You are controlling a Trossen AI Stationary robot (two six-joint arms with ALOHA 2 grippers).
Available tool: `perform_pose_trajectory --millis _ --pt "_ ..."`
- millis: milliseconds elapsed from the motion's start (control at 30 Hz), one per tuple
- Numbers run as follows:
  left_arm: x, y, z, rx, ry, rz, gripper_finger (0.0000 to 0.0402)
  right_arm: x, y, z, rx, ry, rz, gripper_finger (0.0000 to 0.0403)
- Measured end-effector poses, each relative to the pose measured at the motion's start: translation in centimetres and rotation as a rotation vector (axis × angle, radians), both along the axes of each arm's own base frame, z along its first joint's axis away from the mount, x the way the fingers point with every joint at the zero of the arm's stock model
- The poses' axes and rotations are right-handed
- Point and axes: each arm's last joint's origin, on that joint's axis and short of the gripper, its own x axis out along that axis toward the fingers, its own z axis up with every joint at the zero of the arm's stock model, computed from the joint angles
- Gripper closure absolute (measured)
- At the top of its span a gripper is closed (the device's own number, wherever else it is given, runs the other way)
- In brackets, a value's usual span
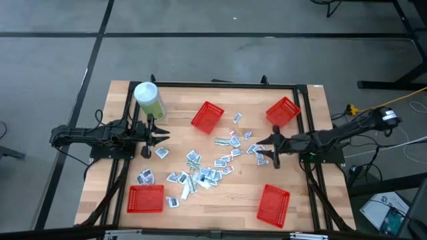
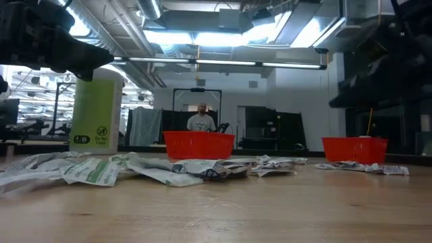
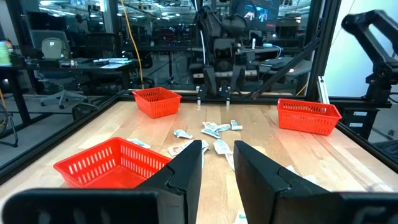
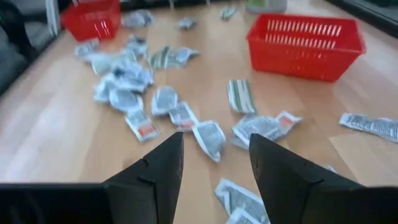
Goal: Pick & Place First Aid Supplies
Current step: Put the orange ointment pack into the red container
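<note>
The first aid supplies [image 1: 203, 170], small flat white-grey packets and wrapped strips, lie scattered loose across the middle of the wooden table [image 1: 233, 200], in a band that runs from near the front-left red basket [image 1: 145, 198] up toward the far-right red basket [image 1: 283, 111]; none of them can be seen inside a basket. Two more red mesh baskets stand on the table: one near the far edge at the middle [image 1: 207, 116] and one near the front edge toward the right corner [image 1: 273, 203]. A tall pale-green canister [image 1: 149, 100] with a white lid stands upright near the far-left corner. The left gripper [image 1: 163, 135] hangs over the left side of the table, just in front of the canister, its fingers [image 3: 186, 171] parted with a clear gap between them and nothing in it; a packet [image 1: 161, 153] lies on the wood just beside it. The right gripper [image 1: 261, 148] is at the right end of the scattered packets, above the wood, its two fingers [image 4: 161, 165] spread wide and empty, with packets [image 4: 208, 137] lying on the table right ahead of them. In the low view a person [image 2: 200, 120] stands in the room beyond the far edge of the table.
</note>
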Motion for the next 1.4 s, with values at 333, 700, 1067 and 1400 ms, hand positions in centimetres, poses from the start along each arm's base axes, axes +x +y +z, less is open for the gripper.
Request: perform_pose_trajectory --millis 333,700,1067,1400 --pt "0.0 0.0 0.0 0.000 0.000 0.000 0.0313 4.9 2.4 1.2 -0.281 0.151 0.154 0.0219" --pt "0.0 0.0 0.0 0.000 0.000 0.000 0.0313 10.4 3.8 -1.0 -0.551 0.358 0.104 0.0219" --pt "0.0 0.0 0.0 0.000 0.003 0.000 0.0313 12.1 4.0 -4.4 -0.684 0.501 0.012 0.0219" --pt "0.0 0.0 0.0 0.000 -0.001 0.000 0.0313 12.4 3.7 -5.0 -0.688 0.518 -0.026 0.0284"
